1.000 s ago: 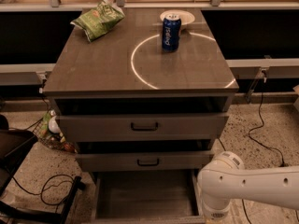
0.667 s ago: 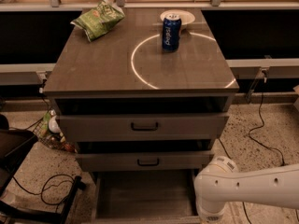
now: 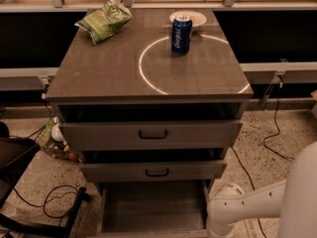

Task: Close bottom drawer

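Note:
The bottom drawer [image 3: 153, 207] of the grey-brown cabinet is pulled far out toward me. Its plain grey inside shows, and its front runs along the bottom edge of the view with the handle hidden. The middle drawer [image 3: 154, 171] and the top drawer [image 3: 151, 134] above it also stand a little open, each with a small black bar handle. My white arm [image 3: 247, 207] comes in from the right and bends down beside the bottom drawer's right front corner. My gripper is below the edge of the view and does not show.
On the cabinet top [image 3: 104, 78] stand a blue can [image 3: 181, 34], a white plate [image 3: 193, 18] behind it and a green chip bag [image 3: 104, 20]. A black chair base [image 3: 29, 207] and cables lie on the floor at left. A cable runs along the floor at right.
My arm's elbow has shifted slightly left and down beside the bottom drawer. The drawers look unchanged.

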`<state>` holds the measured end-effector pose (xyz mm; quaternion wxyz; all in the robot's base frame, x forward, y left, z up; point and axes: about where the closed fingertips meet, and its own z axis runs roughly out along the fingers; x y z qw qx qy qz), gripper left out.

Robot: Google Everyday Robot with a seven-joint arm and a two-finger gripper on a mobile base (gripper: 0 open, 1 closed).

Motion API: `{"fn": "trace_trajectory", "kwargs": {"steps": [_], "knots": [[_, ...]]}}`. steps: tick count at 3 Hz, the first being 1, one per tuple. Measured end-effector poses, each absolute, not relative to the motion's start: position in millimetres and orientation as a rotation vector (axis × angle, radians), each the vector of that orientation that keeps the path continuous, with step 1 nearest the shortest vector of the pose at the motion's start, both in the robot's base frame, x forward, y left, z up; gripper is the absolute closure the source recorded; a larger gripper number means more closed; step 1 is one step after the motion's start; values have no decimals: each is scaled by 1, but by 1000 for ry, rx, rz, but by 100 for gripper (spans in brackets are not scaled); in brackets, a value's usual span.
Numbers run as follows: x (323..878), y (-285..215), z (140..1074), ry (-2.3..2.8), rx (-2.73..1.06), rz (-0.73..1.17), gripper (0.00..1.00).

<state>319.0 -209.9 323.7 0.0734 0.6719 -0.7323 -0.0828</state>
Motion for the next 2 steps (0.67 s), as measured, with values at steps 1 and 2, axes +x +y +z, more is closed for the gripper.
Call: {"fn": "trace_trajectory", "kwargs": {"steps": [1,2], "knots": [[305,-215,267,-2186,2004,-302,100],[288,-215,228,-2183,2003,-354,100]]}}
